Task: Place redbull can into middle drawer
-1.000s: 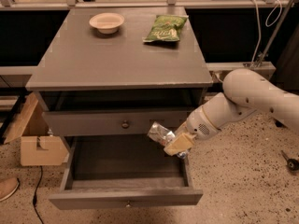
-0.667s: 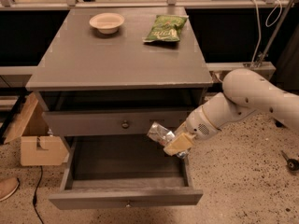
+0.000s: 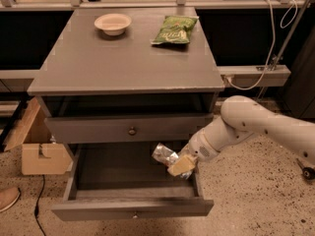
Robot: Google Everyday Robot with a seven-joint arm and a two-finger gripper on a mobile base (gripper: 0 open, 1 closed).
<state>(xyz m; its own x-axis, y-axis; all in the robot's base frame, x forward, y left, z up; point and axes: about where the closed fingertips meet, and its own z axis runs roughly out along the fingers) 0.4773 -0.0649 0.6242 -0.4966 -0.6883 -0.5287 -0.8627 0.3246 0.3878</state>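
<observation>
The redbull can [image 3: 164, 155], crinkled and silvery, is held in my gripper [image 3: 178, 164] above the right side of the open middle drawer [image 3: 133, 208]. The can lies tilted, its free end pointing left over the drawer's dark inside. The gripper's tan fingers [image 3: 182, 165] are shut on the can's right end. My white arm [image 3: 256, 127] reaches in from the right. The drawer is pulled out wide at the bottom of the grey cabinet; its plain front has a tiny knob.
A shallower drawer front with a dark round knob [image 3: 132, 131] sits shut above. On the cabinet top [image 3: 128, 58] stand a white bowl [image 3: 113, 23] and a green chip bag [image 3: 174, 29]. A cardboard box [image 3: 42, 151] lies on the floor at left.
</observation>
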